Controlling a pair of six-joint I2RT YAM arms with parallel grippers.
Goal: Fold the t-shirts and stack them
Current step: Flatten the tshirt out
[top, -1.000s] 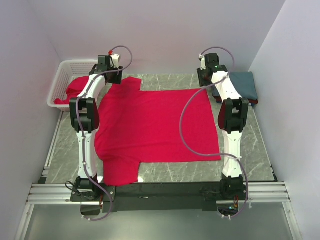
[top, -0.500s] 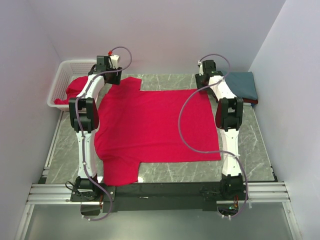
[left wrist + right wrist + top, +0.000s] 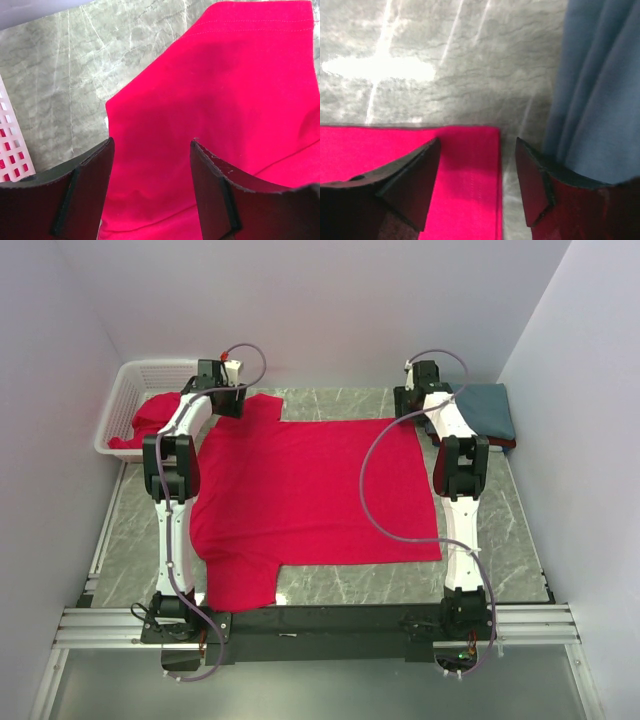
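One red shirt [image 3: 310, 490] flat mid-frame, unfolded. Folded blue shirt [image 3: 490, 410] upper right; more red shirts [image 3: 145, 422] in basket [image 3: 118, 390] upper left. Open and empty: left claw [image 3: 151, 145], right claw [image 3: 477, 142].

- right gripper [image 3: 477, 150]: dark fingers spread apart, nothing pinched between them.
- bright red cloth t-shirt [image 3: 470, 195]: its hemmed corner lies under the gap between the fingers.
- slate-blue cloth t-shirt [image 3: 600, 90]: soft folds beside the right finger.
- grey marbled tabletop [image 3: 480, 70]: ahead of the fingertips, with a white glare patch [image 3: 380, 67].
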